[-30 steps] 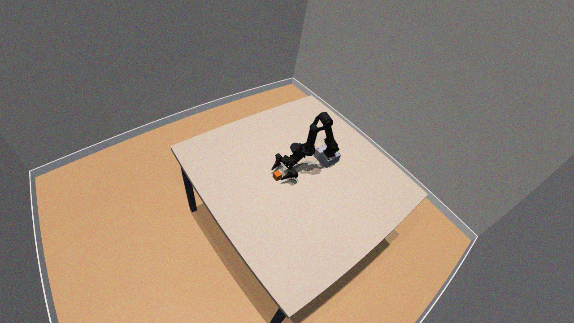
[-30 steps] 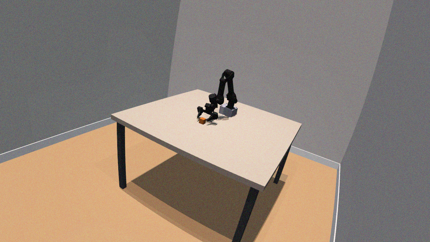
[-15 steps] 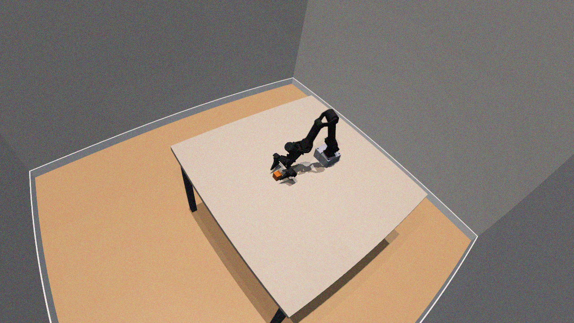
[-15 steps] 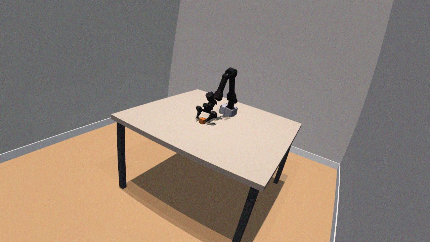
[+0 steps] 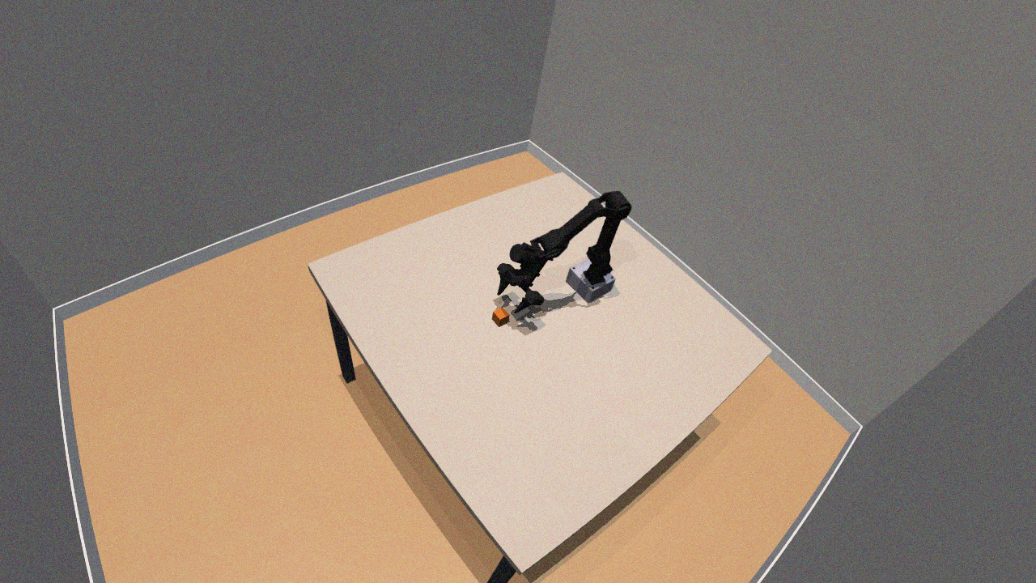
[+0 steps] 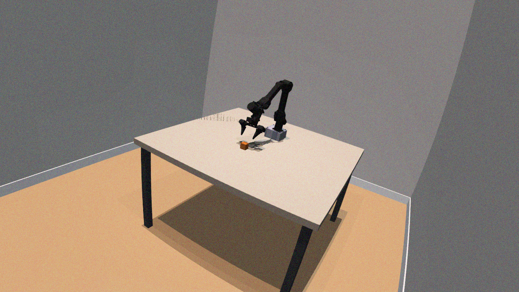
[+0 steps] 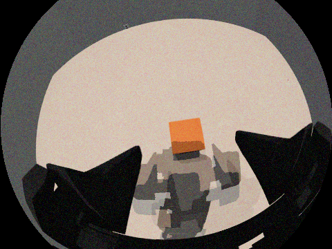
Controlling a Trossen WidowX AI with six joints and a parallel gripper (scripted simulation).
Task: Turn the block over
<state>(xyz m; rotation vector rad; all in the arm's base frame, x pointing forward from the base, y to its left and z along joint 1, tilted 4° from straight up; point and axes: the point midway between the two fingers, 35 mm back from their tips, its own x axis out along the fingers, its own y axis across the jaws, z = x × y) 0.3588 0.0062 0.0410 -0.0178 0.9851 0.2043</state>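
Note:
The orange block [image 5: 499, 317] [image 6: 244, 146] [image 7: 186, 131] rests on the table [image 5: 448, 246] [image 6: 203, 145] [image 7: 155, 69]. Its top is plain orange in all three views, with a darker band along the near edge in the wrist view. No dark mark shows clearly on it; the underside is hidden, and I cannot tell which side bears the mark. My gripper [image 5: 507, 303] [image 6: 248, 136] [image 7: 191, 144] is open wide and empty. It points downward above the table, slightly to the arm-base side of the block, with its fingers clear of it.
The grey arm base [image 5: 581, 284] [image 6: 271, 134] stands on the table behind the gripper. Shadows of the arm and fingers fall on the table between the base and the block. The table's long edge [image 5: 394, 408] [image 6: 217, 182] lies beyond the block from the base.

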